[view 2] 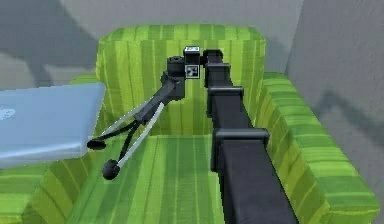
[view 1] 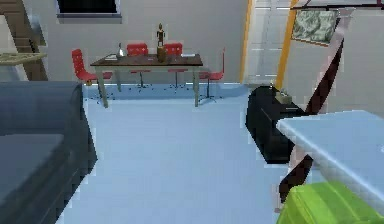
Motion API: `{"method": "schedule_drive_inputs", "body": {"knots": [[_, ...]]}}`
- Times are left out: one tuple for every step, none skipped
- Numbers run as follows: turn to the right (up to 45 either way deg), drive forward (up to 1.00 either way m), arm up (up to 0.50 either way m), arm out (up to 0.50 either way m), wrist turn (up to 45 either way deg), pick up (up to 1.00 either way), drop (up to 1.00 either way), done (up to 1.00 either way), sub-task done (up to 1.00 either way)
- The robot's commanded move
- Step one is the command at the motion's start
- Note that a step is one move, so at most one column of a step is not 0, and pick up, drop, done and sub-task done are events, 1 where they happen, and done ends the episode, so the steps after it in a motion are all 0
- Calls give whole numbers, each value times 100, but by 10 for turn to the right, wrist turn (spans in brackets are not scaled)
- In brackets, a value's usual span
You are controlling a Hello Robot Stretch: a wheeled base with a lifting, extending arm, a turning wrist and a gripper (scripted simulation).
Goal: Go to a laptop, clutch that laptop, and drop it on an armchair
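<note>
A pale blue floor runs under us to grey walls, and close by sits a bright green striped armchair [view 2: 150, 60] with a tall back and fat armrests. The laptop [view 2: 45, 120], a flat light blue-grey slab, hangs at the far end of the gripper [view 2: 104, 157], just off the fingertips on the side away from the arm [view 2: 240, 150]. It floats over one armrest and the edge of the seat, and we see no surface bearing it, so we judge that the gripper holds the laptop. In the forward view the same slab [view 1: 345, 140] hovers above a corner of the green armchair [view 1: 325, 205], with a gap between them. The seat cushion lies directly beneath the gripper, and the chair back stands just beyond the two white marker squares [view 2: 192, 60]. Well apart from the gripper, across the room, stand a dark dining table [view 1: 150, 62] with red chairs [view 1: 80, 65] and a small statue [view 1: 160, 38] on top, and nearer us a dark grey sofa [view 1: 40, 140]. By our reading the going and the clutching are done and the laptop is carried to the armchair. What is left is the drop itself, best made with the slab more squarely over the seat than the armrest.
</note>
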Motion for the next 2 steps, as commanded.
{"method": "schedule_drive_inputs", "body": {"knots": [[0,0,0,0,450,0,0,0,0],[0,0,0,0,450,0,0,0,0]]}}
